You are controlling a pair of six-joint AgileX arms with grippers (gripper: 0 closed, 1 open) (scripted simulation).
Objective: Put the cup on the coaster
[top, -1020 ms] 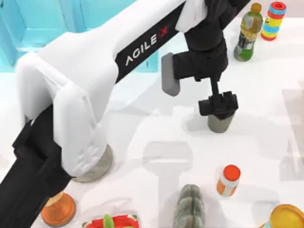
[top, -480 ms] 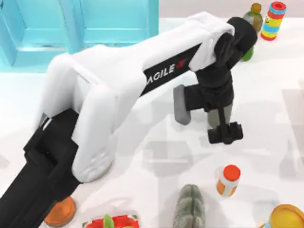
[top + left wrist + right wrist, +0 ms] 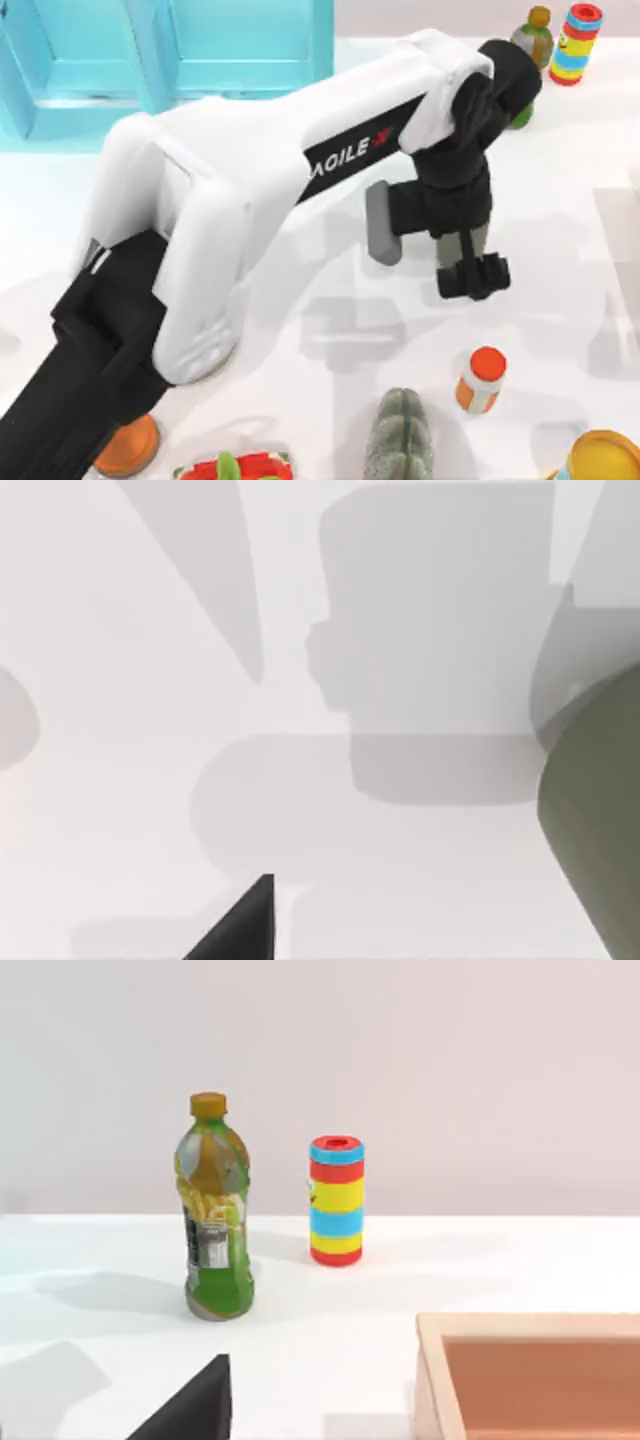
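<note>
From above, the left arm reaches from the near left across the white tabletop to right of centre. Its tool is open at the cup, an olive sliver of which shows between the black wrist and the fingertips. The coaster lies at the near left, almost wholly hidden under the arm's white elbow, well apart from the cup. A small orange-capped bottle stands near and just this side of the tool. A green bottle and a striped can stand at the far right.

From the left wrist, the cup's olive wall sits at the edge, over shadowed tabletop.

From the right wrist, the green bottle and striped can stand upright, near each other but apart.
</note>
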